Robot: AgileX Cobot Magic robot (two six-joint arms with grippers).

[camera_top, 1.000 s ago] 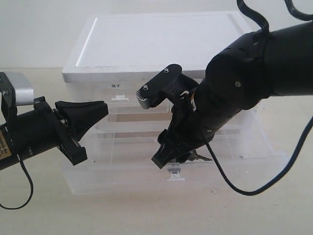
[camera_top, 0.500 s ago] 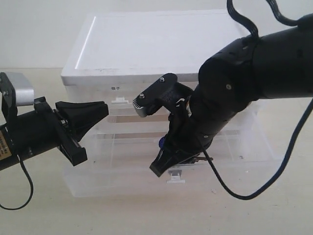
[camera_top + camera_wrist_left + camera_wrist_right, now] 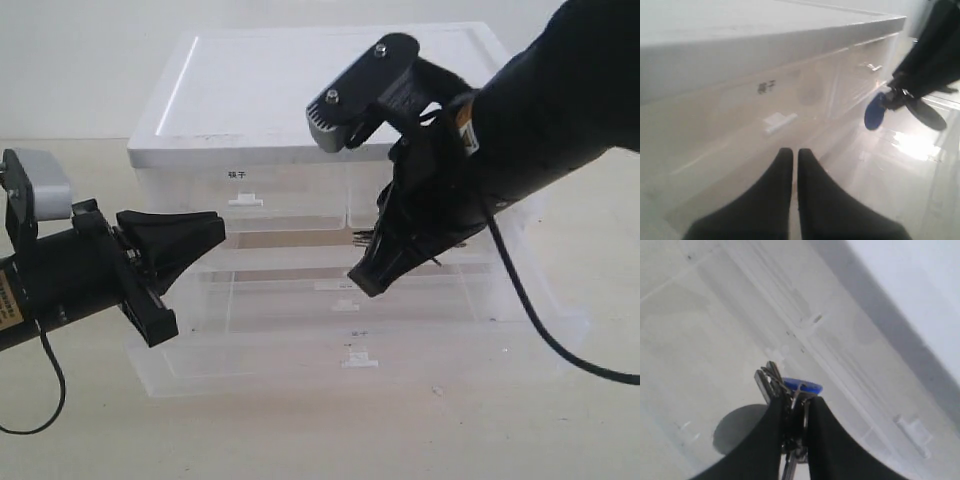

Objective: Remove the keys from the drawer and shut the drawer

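Observation:
The keys point(image 3: 771, 378), silver with a blue oval fob point(image 3: 802, 386), hang pinched in my right gripper point(image 3: 795, 399), which is shut on them. In the exterior view that gripper point(image 3: 366, 281) is held in the air above the drawer point(image 3: 250, 352). The drawer is pulled far out of the white cabinet, and its small white handle tab point(image 3: 360, 357) faces forward. From the left wrist view the blue fob point(image 3: 873, 112) dangles under the right gripper's dark fingers. My left gripper point(image 3: 214, 228) is shut and empty. It hovers beside the cabinet's left front, pointing at it.
The white cabinet point(image 3: 320, 80) has a flat lid and half-width top drawers, one with a printed label point(image 3: 766, 87) and a white tab point(image 3: 780, 121). The right arm's black cable point(image 3: 545, 335) loops down across the drawer's right end. Beige tabletop point(image 3: 300, 440) lies in front.
My right gripper has risen up out of the drawer with the keys and now hangs higher, level with the top drawers. The left arm has hardly moved.

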